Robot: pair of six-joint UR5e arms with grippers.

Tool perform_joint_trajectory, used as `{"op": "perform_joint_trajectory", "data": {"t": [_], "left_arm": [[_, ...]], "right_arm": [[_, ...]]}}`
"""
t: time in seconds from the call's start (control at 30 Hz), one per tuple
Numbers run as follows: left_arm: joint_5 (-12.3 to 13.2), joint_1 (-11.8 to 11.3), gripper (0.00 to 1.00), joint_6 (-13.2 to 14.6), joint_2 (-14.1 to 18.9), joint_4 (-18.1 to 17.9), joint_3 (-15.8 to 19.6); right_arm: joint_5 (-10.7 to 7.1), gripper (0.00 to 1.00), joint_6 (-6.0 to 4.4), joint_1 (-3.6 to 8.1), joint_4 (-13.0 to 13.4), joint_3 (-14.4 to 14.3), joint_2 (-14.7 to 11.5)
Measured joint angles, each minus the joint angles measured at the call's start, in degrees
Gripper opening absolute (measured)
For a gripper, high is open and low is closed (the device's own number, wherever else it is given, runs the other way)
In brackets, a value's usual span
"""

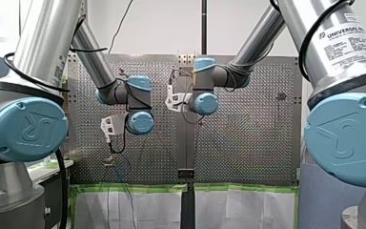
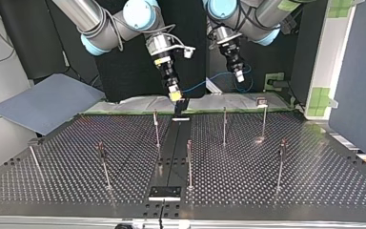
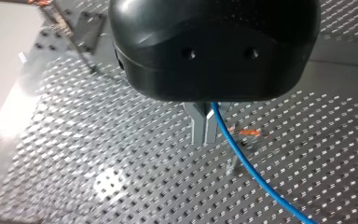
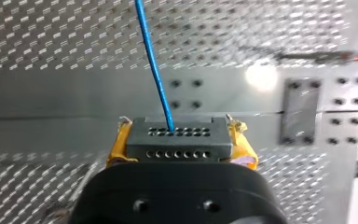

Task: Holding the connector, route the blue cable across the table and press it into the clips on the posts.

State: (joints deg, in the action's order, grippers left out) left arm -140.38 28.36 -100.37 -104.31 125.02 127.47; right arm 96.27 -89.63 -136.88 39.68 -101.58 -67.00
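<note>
My right gripper (image 4: 179, 133) is shut on a grey connector (image 4: 177, 142), its yellow pads (image 4: 116, 149) against both ends. The blue cable (image 4: 151, 56) leaves the connector's face and runs ahead over the table. In the top view my right gripper (image 2: 174, 97) holds the connector (image 2: 181, 106) above the table's far edge, near the middle. The blue cable (image 2: 205, 84) sags across to my left gripper (image 2: 240, 78), further toward that view's right. In the left wrist view my left gripper (image 3: 205, 133) has its metal fingers shut on the blue cable (image 3: 242, 158), which trails away beyond them. Several thin posts (image 2: 224, 125) stand on the table.
A black plate (image 2: 164, 192) sits on the dark centre strip near the top view's front edge. A blue-grey sheet (image 2: 47, 102) lies off the table at that view's left. A white panel with green tape (image 2: 331, 52) stands at its right.
</note>
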Motion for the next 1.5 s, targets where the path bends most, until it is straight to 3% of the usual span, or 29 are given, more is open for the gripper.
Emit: {"op": "perform_joint_trajectory", "data": {"t": [0.3,0.47,0.7,0.97,1.13,1.37,1.5], "left_arm": [[-4.2,-0.6,0.00,-4.2,4.2,4.2,-0.3],[-6.3,-0.7,0.00,-6.6,6.6,6.7,-0.7],[-7.0,-1.1,0.00,-8.1,10.4,10.4,-1.5],[-6.9,-1.9,0.00,-8.1,14.2,14.3,-4.0],[-6.6,-2.7,0.00,-6.7,16.7,16.7,-6.4],[-6.1,-4.3,0.00,-5.5,20.4,20.4,-9.3],[-5.0,-5.3,0.00,-5.4,22.8,22.9,-10.6]], "right_arm": [[-2.57,0.00,-0.16,-1.53,-3.0,4.2,2.3],[-3.06,0.00,-0.44,-2.39,-4.0,6.6,3.0],[-3.15,0.00,-0.53,-2.90,-5.5,8.8,3.1],[-3.74,0.00,-0.99,-3.51,-7.5,11.9,3.9],[-4.04,0.00,-1.16,-3.86,-9.0,14.0,4.3],[-5.21,0.00,-2.72,-4.19,-10.9,17.4,4.6],[-5.80,0.00,-3.09,-4.20,-12.1,19.7,4.7]]}}
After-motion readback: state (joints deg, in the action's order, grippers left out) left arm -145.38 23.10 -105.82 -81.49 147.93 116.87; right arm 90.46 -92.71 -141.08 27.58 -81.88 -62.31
